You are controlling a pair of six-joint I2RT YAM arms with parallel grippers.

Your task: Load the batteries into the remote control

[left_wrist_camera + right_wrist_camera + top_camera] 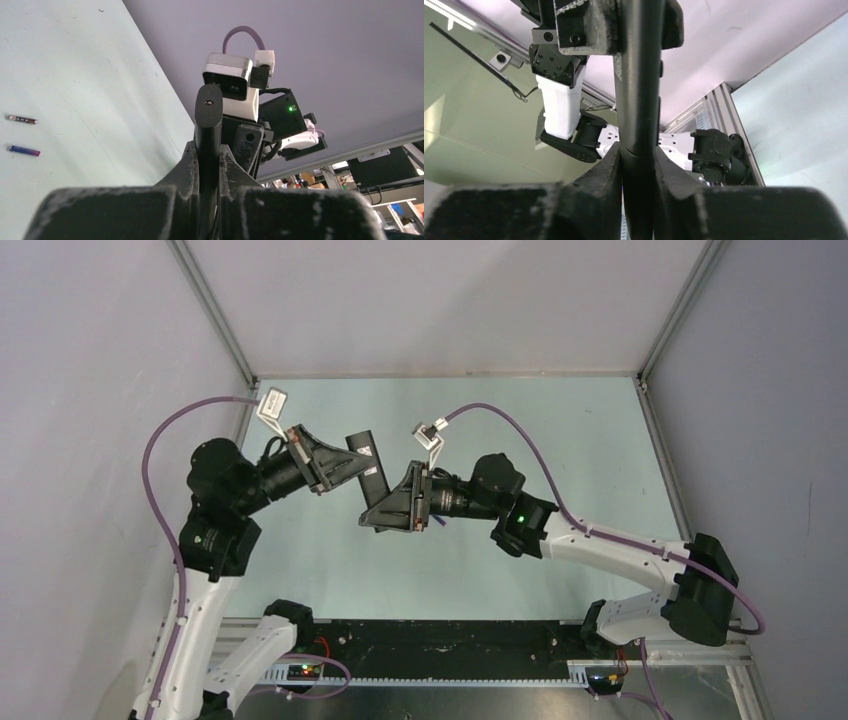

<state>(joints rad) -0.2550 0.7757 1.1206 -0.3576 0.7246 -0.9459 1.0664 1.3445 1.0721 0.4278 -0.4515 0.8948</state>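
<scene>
Top external view shows the bench [560, 440] below both arms, the left claw [343, 468] and right claw [388, 508] each clamped on one end of the remote control [367, 456], held aloft, probably to steady it for opening. Its battery recess is hidden; the dark battery [22, 119] and blue-purple battery [24, 150] lie on the bench, so it's likely empty.
</scene>
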